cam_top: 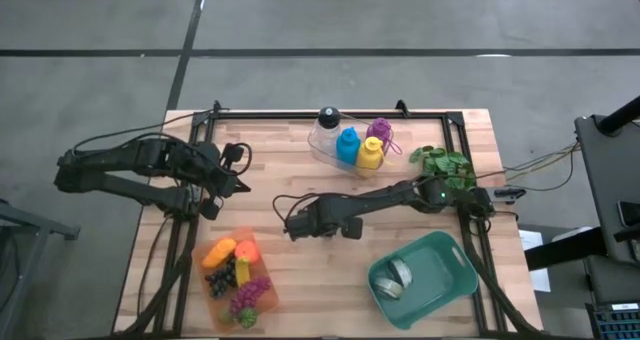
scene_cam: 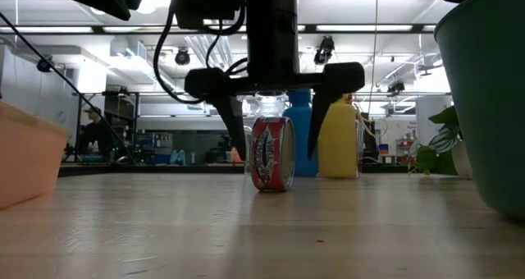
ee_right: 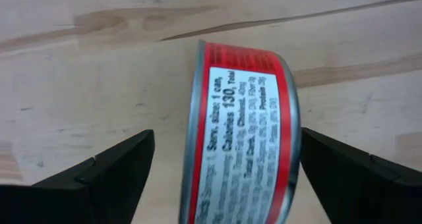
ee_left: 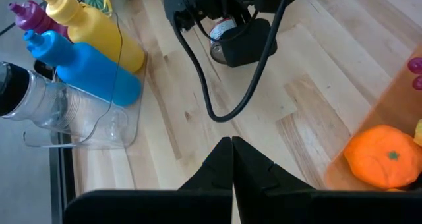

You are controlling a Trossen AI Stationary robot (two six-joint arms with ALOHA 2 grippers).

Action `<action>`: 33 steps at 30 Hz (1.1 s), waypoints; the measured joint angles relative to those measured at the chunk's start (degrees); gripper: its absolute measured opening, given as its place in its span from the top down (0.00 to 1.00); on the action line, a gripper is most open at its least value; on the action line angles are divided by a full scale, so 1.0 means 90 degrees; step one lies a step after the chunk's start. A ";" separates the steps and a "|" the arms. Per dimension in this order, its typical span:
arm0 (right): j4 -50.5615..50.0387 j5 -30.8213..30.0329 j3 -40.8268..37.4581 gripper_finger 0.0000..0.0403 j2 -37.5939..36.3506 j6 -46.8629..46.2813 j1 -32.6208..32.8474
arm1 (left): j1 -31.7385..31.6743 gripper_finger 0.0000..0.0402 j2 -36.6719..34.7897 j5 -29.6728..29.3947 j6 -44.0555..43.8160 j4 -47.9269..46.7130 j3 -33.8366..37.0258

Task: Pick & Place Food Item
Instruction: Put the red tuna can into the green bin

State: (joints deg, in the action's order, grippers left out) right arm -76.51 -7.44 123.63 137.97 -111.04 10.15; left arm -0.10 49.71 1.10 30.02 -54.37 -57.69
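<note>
**A:** Your right gripper [scene_cam: 277, 135] is down over the red can [scene_cam: 272, 153] at the middle of the table [cam_top: 300, 150], fingers spread wide, one on each side. The can stands on its edge on the wood, and in the low view you can see a gap between each finger and the can, so nothing is gripped.

**B:** The right wrist view agrees?

**A:** Yes. The can [ee_right: 241, 135] fills the space between your two dark fingertips [ee_right: 109, 171], label side up, with bare wood showing on both sides of it. You're straddling it, not touching.

**B:** And your left arm?

**A:** Your left gripper [cam_top: 237, 183] sits at the left side of the table, fingers pressed together and holding nothing. Its wrist view looks across at the right arm's gripper and the can.

**B:** Where's everything else?

**A:** The green bin [cam_top: 445, 270] is at the near right with something round lying in it. The orange tray [cam_top: 215, 300] of toy fruit sits near left. At the far edge you've got the clear holder [cam_top: 325, 145] with the blue bottle [cam_top: 348, 145], yellow bottle [cam_top: 370, 152] and a purple one [cam_top: 379, 130], and a leafy plant [cam_top: 445, 165] just to their right.
</note>
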 joint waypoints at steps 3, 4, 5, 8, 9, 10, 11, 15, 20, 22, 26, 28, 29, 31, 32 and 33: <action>0.0022 0.0003 -0.0064 0.15 0.0000 0.0000 -0.0009 | 0.0000 1.00 0.0000 0.0000 0.0000 0.0000 0.0000; 0.0058 0.0003 -0.0081 0.18 0.0000 0.0000 -0.0009 | 0.0000 1.00 0.0000 0.0000 0.0000 0.0000 0.0000; 0.0070 0.0001 -0.0088 0.22 0.0000 0.0000 -0.0009 | 0.0000 1.00 0.0000 0.0000 0.0000 0.0000 0.0000; 0.0073 0.0001 -0.0097 0.34 0.0000 0.0006 -0.0009 | 0.0000 1.00 0.0000 0.0000 0.0000 0.0000 0.0000; 0.0084 0.0003 -0.0097 0.38 0.0000 0.0008 -0.0009 | 0.0000 1.00 0.0000 0.0000 0.0000 0.0001 0.0000; 0.0109 0.0000 -0.0097 0.42 0.0000 0.0027 -0.0009 | 0.0000 1.00 0.0000 0.0000 0.0001 0.0002 0.0000; 0.0119 0.0000 -0.0097 0.46 0.0000 0.0048 -0.0009 | 0.0000 1.00 0.0000 0.0000 0.0000 0.0000 0.0000; 0.0119 0.0001 -0.0095 0.61 0.0000 0.0066 -0.0007 | 0.0000 1.00 0.0000 0.0000 0.0002 0.0002 0.0000; 0.0134 0.0000 -0.0097 0.70 0.0000 0.0140 -0.0004 | 0.0000 1.00 0.0000 0.0000 0.0000 0.0002 0.0000; 0.0158 0.0000 -0.0097 0.70 0.0000 0.0211 -0.0004 | 0.0000 1.00 0.0000 0.0000 0.0000 0.0002 0.0000; 0.0199 0.0000 -0.0097 0.70 0.0000 0.0243 -0.0002 | 0.0000 1.00 0.0000 0.0000 -0.0002 0.0002 0.0000; 0.0204 0.0005 -0.0097 0.70 0.0000 0.0243 -0.0002 | 0.0000 1.00 0.0000 0.0000 -0.0005 0.0002 0.0000; 0.0210 0.0044 -0.0097 0.70 0.0000 0.0245 -0.0003 | 0.0000 1.00 0.0000 0.0000 -0.0005 0.0002 0.0000; 0.0205 0.0154 -0.0052 0.70 0.0000 0.0317 -0.0009 | 0.0000 1.00 0.0000 0.0000 -0.0022 0.0002 0.0000; 0.0218 0.0165 -0.0019 0.69 0.0000 0.0360 -0.0009 | 0.0000 1.00 0.0000 0.0000 -0.0022 0.0002 0.0000; 0.0226 0.0165 0.0014 0.69 0.0000 0.0386 -0.0005 | 0.0000 1.00 0.0000 0.0000 -0.0022 0.0002 0.0000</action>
State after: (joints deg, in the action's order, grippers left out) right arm -74.48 -5.96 123.76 137.97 -107.57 10.11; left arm -0.10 49.71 1.10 29.82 -54.35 -57.69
